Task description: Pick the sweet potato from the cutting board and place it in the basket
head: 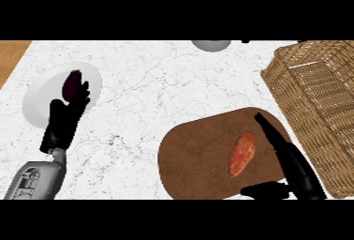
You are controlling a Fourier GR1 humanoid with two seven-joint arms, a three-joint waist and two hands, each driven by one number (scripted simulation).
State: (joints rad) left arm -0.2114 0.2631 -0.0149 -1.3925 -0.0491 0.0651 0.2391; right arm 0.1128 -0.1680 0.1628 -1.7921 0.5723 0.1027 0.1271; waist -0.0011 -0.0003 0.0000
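An orange sweet potato [242, 153] lies lengthwise on the round brown cutting board [197, 159] at the lower middle. My right hand [290, 161] is just right of it, fingers straight and pointing up the board, thumb spread low toward the board's near edge; nothing is held. The wicker basket [319, 108] stands along the right side, right next to the board and the right hand. My left hand [66, 122] rests open at the left, fingers up, overlapping a white plate.
A white plate [41, 96] at the left holds a dark purple eggplant [71, 84]. A grey round object [211, 45] shows at the top edge. A strip of wooden surface [10, 56] lies at the upper left corner. White marble counter [173, 89] spans the middle.
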